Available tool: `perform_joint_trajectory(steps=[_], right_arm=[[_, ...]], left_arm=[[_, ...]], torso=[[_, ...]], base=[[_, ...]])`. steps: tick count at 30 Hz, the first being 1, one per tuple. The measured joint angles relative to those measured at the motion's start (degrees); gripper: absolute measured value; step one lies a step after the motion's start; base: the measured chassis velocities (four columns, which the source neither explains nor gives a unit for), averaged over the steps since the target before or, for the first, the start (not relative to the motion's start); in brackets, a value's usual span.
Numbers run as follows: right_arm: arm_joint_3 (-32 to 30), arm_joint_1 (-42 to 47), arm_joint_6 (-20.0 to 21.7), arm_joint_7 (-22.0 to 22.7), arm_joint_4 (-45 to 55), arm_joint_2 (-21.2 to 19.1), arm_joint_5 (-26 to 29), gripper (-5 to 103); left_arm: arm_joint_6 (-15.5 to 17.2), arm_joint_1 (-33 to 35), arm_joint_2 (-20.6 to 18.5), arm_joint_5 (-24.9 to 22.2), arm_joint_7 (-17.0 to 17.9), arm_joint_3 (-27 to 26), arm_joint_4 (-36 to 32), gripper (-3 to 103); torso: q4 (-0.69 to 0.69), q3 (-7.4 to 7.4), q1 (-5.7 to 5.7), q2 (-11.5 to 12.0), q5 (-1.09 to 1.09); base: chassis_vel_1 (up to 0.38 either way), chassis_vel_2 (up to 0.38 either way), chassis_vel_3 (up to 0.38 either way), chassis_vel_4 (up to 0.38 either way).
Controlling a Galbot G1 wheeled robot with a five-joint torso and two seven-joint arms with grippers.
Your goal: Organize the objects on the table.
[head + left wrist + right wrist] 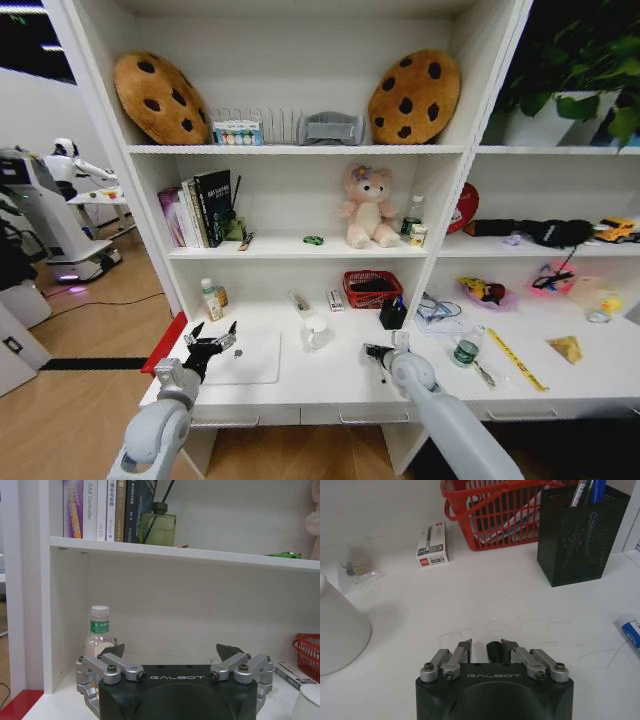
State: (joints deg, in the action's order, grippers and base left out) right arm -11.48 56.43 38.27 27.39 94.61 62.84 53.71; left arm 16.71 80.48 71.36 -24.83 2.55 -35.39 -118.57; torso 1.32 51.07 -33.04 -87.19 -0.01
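Note:
My left gripper (212, 340) (170, 651) hangs open over the left end of the table (330, 385), well above the flat white board (250, 360). Behind it, against the shelf wall, stands the clear green-labelled bottle (210, 298) (99, 630). My right gripper (378, 355) (486, 644) hovers over the bare middle of the table. Its fingers are drawn in on a short black stub (493, 650), seemingly a black pen seen end-on. Blue and black pens stand in a black mesh holder (392, 313) (575, 535). A tiny green object (313, 240) (285, 555) lies on the shelf above.
A red basket (372, 288) (505, 515) sits beside the holder, with a small flat box (432, 542) next to it. A white cup (315, 332) (340, 630) stands between the arms. Books, the plush bear and cookie cushions fill the shelves. Clutter covers the table's right end.

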Motion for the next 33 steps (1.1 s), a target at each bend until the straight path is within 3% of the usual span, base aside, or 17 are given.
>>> perform_joint_trajectory(steps=[14, 18, 26, 28, 31, 32, 33], right_arm=[[1.24, 1.15, 0.23, 0.37, 2.03, 0.25, 0.20, 33], [1.26, 1.57, 0.70, 0.36, 2.89, -0.45, 0.60, 42], [1.07, 2.50, 1.47, 0.29, 3.97, -1.34, 1.19, 49], [1.04, 2.74, 1.47, 0.31, 4.01, -1.41, 1.19, 44], [1.03, 2.83, 1.47, 0.31, 4.01, -1.42, 1.18, 44], [1.03, 2.86, 1.48, 0.30, 3.97, -1.42, 1.17, 33], [1.04, 2.85, 1.48, 0.30, 3.86, -1.35, 1.15, 33]], left_arm=[[0.00, 0.00, 0.00, 0.00, 0.00, 0.00, 0.00, 100], [0.00, 0.00, 0.00, 0.00, 0.00, 0.00, 0.01, 100], [0.00, 0.00, 0.00, 0.00, 0.00, 0.00, 0.00, 100], [0.00, 0.00, 0.00, 0.00, 0.00, 0.00, 0.00, 100], [0.00, 0.00, 0.00, 0.00, 0.00, 0.00, 0.00, 100], [0.00, 0.00, 0.00, 0.00, 0.00, 0.00, 0.00, 100], [0.00, 0.00, 0.00, 0.00, 0.00, 0.00, 0.00, 100]], torso=[[-0.01, 0.01, 0.00, 0.00, 0.02], [-0.01, 0.01, 0.00, 0.00, 0.02], [0.00, 0.01, 0.00, 0.00, 0.01], [0.01, 0.00, 0.00, 0.00, 0.00], [0.01, 0.00, 0.00, 0.00, -0.01], [0.02, 0.00, 0.00, 0.00, -0.01], [0.01, 0.00, 0.01, 0.00, 0.00]], base=[[0.000, 0.000, 0.000, 0.000], [0.000, 0.000, 0.000, 0.000], [0.000, 0.000, 0.000, 0.000], [0.000, 0.000, 0.000, 0.000], [0.000, 0.000, 0.000, 0.000], [0.000, 0.000, 0.000, 0.000], [0.000, 0.000, 0.000, 0.000]])
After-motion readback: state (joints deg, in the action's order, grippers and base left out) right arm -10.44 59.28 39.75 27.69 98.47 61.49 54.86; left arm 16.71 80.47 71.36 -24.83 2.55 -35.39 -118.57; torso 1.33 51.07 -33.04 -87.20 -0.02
